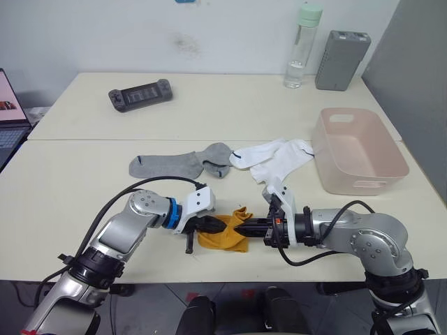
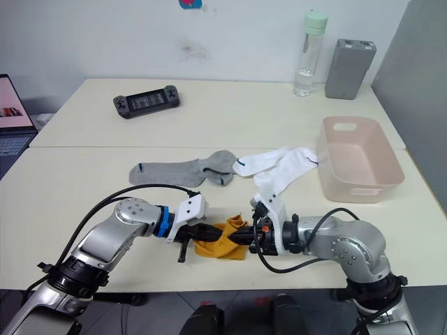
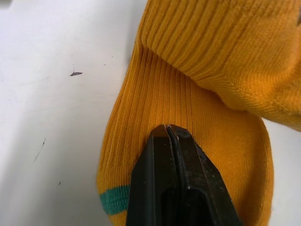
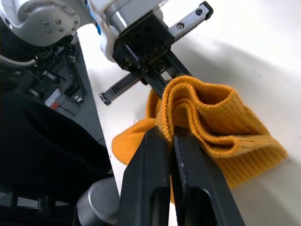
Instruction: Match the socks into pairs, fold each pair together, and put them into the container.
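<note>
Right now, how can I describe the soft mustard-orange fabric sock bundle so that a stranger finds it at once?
Start from the pale cream table and look at its near edge, where the left gripper and the right gripper meet. Both are shut and touch the bunched mustard-orange socks between them. The flat grey socks and white socks lie farther back, untouched.

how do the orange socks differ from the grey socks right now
The orange socks are bunched up and pinched by the right gripper, while the shut left gripper presses on them; the grey socks lie flat, untouched, farther back. Both sit outside the container.
</note>
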